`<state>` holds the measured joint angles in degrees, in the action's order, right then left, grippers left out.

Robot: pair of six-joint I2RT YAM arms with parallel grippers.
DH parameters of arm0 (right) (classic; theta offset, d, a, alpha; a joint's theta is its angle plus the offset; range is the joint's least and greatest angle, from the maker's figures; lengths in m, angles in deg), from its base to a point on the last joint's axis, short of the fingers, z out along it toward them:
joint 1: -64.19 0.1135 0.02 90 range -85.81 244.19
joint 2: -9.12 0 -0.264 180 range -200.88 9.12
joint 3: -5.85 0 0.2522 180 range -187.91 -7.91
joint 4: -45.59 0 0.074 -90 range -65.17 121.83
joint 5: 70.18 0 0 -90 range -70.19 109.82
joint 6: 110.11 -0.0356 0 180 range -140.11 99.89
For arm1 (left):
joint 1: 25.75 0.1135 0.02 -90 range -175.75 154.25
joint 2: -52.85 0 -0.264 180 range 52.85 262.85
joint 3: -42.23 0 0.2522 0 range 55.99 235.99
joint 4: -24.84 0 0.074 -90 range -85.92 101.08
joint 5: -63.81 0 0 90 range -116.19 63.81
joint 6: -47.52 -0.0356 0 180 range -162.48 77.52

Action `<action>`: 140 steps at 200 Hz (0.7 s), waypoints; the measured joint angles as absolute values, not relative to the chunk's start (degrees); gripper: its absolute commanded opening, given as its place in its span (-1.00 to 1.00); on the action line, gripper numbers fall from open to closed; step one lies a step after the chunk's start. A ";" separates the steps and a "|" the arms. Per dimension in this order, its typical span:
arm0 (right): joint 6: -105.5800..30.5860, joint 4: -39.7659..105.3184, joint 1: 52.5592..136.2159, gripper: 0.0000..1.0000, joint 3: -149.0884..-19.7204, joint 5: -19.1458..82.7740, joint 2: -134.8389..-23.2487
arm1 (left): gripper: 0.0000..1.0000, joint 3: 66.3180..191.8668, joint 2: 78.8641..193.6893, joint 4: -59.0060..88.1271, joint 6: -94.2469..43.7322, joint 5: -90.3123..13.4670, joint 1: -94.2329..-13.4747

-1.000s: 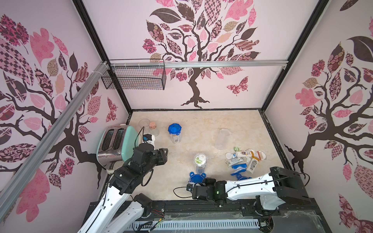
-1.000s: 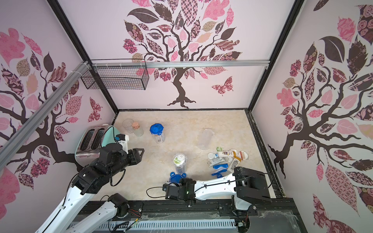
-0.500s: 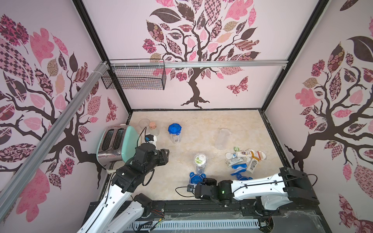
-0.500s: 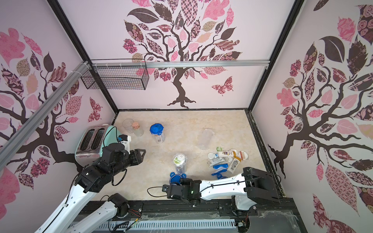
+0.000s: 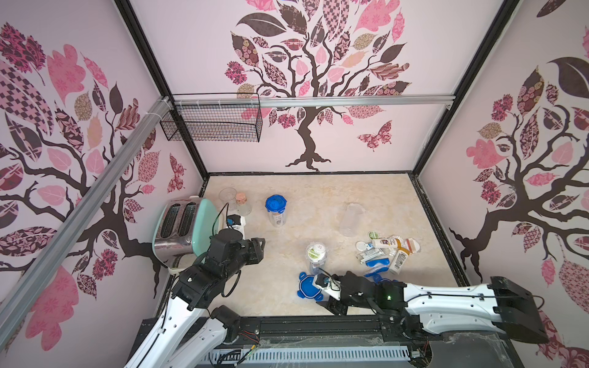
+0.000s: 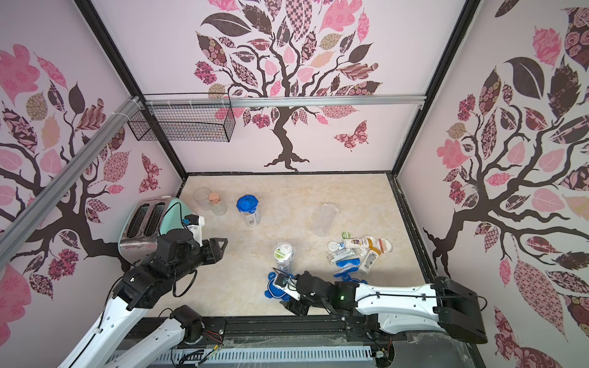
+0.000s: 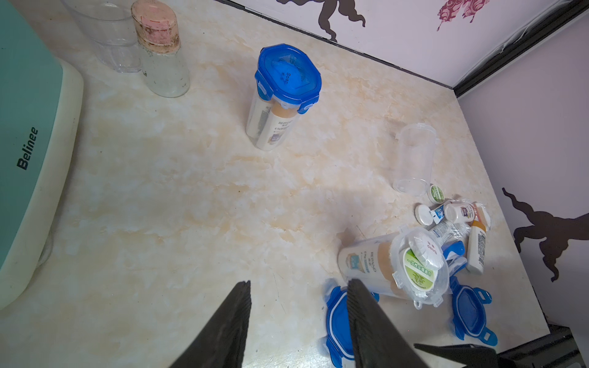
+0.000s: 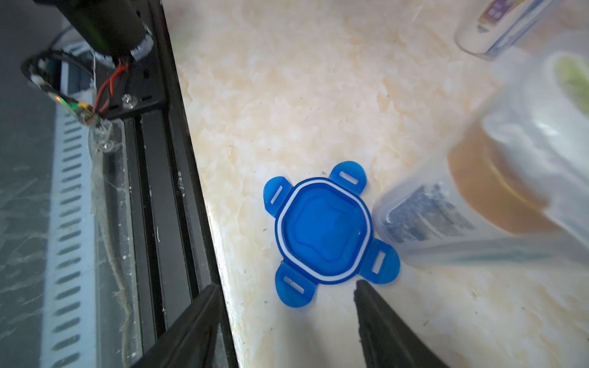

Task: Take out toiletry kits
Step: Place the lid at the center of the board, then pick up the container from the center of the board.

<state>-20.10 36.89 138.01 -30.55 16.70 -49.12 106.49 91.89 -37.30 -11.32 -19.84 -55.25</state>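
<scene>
Though lidless, holds a kit: open canister point(image 5: 315, 255) standing near the front of the bench point(image 5: 302, 197), packed with a round white soap packet point(image 7: 425, 248), a green-labelled tub point(image 7: 417, 270) and a yellow-capped bottle point(image 7: 363, 264). Blue lid point(image 8: 322, 232) flat on the bench just beside it, clips splayed (second lid point(image 7: 468, 309) on its other side). Right hand point(image 8: 287, 286) released, fingers apart just short of the blue lid, gripping nothing. Left hand point(image 7: 296, 283) likewise spread and empty, hovering over bare bench near the toaster point(image 5: 185, 226). Farther back: closed canister point(image 5: 275, 210), lid clipped on, another bottle visible through its wall. Empty canister point(image 5: 350, 220) next to the loose kit pile point(image 5: 389, 251), namely white bottles point(image 5: 387, 242), tubs point(image 5: 373, 235), a small tube point(image 7: 437, 212) and a blue toothbrush point(image 5: 377, 263), all lying on the bench at the robot's right.
</scene>
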 measured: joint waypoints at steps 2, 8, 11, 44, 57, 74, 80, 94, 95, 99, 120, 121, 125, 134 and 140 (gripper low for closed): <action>-20.19 37.63 137.96 0.44 -29.74 16.85 -48.29 | 0.05 106.49 91.87 -37.30 -11.34 -19.84 -55.25; -20.47 39.49 137.92 0.47 -27.81 17.05 -46.58 | 0.05 106.49 91.83 -37.30 -11.34 -19.91 -55.25; -20.82 40.56 137.72 0.48 -26.77 17.07 -45.71 | 0.05 106.47 91.83 -37.30 -11.34 -19.98 -55.25; -23.01 47.53 133.61 0.55 -21.48 16.07 -42.71 | 0.06 106.09 91.83 -37.11 -11.50 -20.26 -55.25; -23.82 50.98 130.93 0.56 -19.71 15.94 -41.88 | 0.06 105.77 91.92 -37.13 -11.54 -20.35 -55.25; -25.41 55.73 125.81 0.58 -17.85 17.23 -42.01 | 0.06 105.66 92.11 -37.11 -11.69 -20.52 -55.25; -26.07 57.69 123.73 0.60 -17.30 17.82 -42.54 | 0.06 105.66 92.20 -37.06 -11.76 -20.63 -55.25; -26.81 62.76 119.87 0.63 -16.19 19.06 -44.92 | 0.06 105.66 92.40 -37.06 -12.00 -20.92 -55.25; -26.79 63.00 119.76 0.64 -16.14 19.13 -45.05 | 0.06 105.66 92.40 -37.06 -12.00 -20.94 -55.25; -26.77 64.42 119.19 0.66 -15.84 19.56 -46.01 | 0.06 105.66 92.44 -37.06 -12.11 -20.92 -55.25; -26.24 71.92 118.84 0.76 -14.57 21.29 -51.41 | 0.06 105.66 92.79 -37.06 -12.35 -21.13 -55.25; -26.22 72.16 118.84 0.76 -14.57 21.33 -51.61 | 0.07 105.66 92.81 -37.06 -12.37 -21.13 -55.25; -26.16 73.71 118.84 0.76 -14.53 21.64 -53.07 | 0.06 105.66 92.86 -37.08 -12.41 -21.18 -55.25; -25.76 77.12 118.84 0.77 -14.48 22.21 -56.07 | 0.07 105.66 92.92 -37.06 -12.48 -21.24 -55.25; -25.33 79.53 118.84 0.78 -14.55 22.67 -58.43 | 0.07 105.66 92.94 -37.06 -12.50 -21.29 -55.25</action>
